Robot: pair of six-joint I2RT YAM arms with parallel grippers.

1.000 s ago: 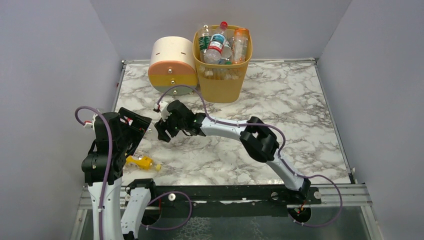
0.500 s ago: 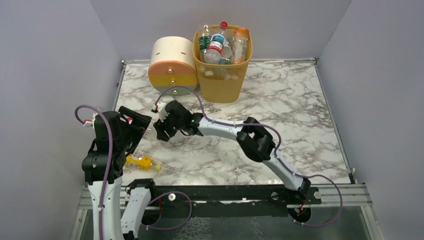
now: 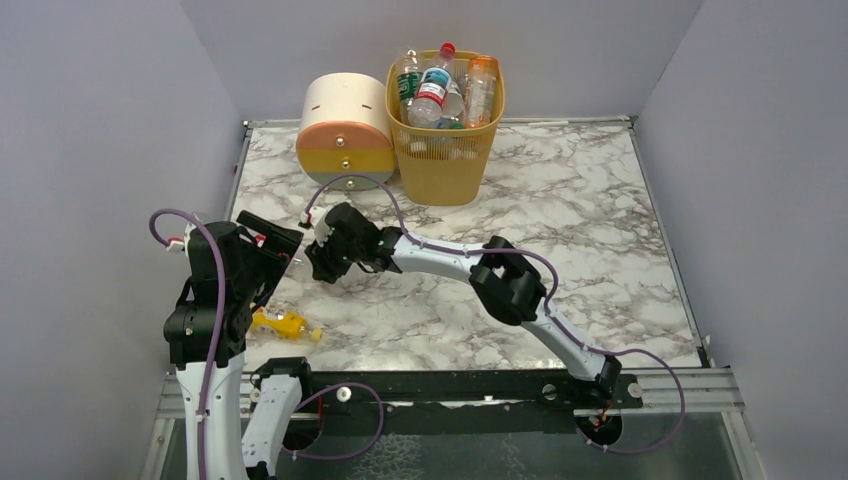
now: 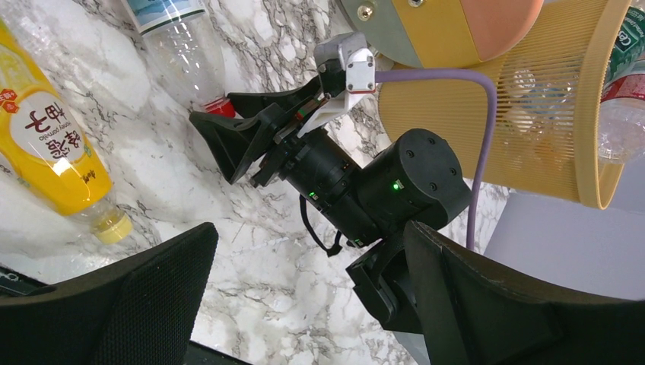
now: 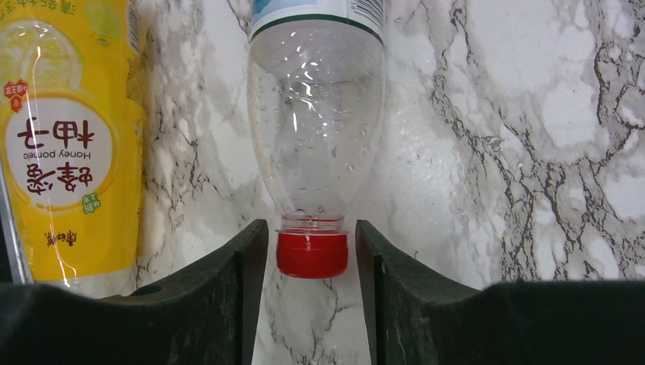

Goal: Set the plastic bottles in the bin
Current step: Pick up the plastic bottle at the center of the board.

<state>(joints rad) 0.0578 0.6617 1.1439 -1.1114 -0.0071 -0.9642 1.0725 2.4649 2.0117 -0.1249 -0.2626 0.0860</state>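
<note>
A clear bottle (image 5: 316, 137) with a red cap (image 5: 312, 255) lies on the marble table, cap toward my right gripper (image 5: 312, 230). The right jaws stand on either side of the cap, a thin gap on each side, so still open. A yellow honey-pomelo bottle (image 5: 65, 152) lies just left of the clear one; from above it shows at the near left (image 3: 283, 324). My left gripper (image 4: 308, 232) hangs wide open above the table with nothing in it, looking at the right gripper (image 4: 228, 129). The yellow-orange bin (image 3: 445, 150) at the back holds several bottles (image 3: 435, 90).
A round cream, orange and green drawer unit (image 3: 345, 130) stands just left of the bin. The left arm (image 3: 215, 290) rises close beside the right gripper (image 3: 318, 262) at the table's left side. Grey walls enclose the table on three sides.
The right arm has reached slightly further left, and its jaws have narrowed around the red cap. The left arm and the bottles have not moved.
</note>
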